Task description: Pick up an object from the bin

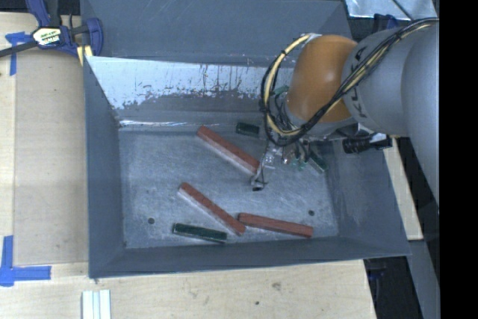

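My gripper [259, 180] hangs low in the right middle of the bin, its thin fingers pointing down just past the lower right end of a reddish-brown bar [226, 149] that lies slanted near the back. Nothing shows between the fingers. A second reddish-brown bar [210, 208] lies slanted at the front middle. A third reddish-brown bar [275, 225] lies almost flat along the front right.
A dark green stick [199, 232] lies at the front by the bin's wall. A small dark block [247, 129] sits near the back wall, and a greenish piece [317, 163] lies under the arm at the right.
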`<state>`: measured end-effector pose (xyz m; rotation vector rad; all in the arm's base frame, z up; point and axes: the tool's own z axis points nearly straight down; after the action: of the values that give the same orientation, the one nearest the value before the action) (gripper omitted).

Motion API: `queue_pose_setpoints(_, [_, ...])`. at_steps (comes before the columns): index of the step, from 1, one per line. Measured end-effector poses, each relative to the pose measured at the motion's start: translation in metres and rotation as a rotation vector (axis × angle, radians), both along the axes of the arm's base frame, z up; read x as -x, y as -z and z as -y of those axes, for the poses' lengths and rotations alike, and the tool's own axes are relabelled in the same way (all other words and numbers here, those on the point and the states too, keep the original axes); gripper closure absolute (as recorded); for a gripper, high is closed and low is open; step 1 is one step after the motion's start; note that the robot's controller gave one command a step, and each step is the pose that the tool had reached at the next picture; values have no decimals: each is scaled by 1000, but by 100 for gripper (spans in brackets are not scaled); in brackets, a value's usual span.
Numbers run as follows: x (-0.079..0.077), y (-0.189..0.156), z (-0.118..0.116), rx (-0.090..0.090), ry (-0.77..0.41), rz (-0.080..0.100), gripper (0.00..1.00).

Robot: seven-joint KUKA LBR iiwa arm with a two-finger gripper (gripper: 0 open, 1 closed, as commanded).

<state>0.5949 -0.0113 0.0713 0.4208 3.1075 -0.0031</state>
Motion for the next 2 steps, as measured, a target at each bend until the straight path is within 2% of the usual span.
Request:
queue_pose_setpoints(1, [-1, -2, -2, -2, -1, 6, 100])
queue_pose_setpoints(2, [-16, -115, -37, 0, -409, 3, 100])
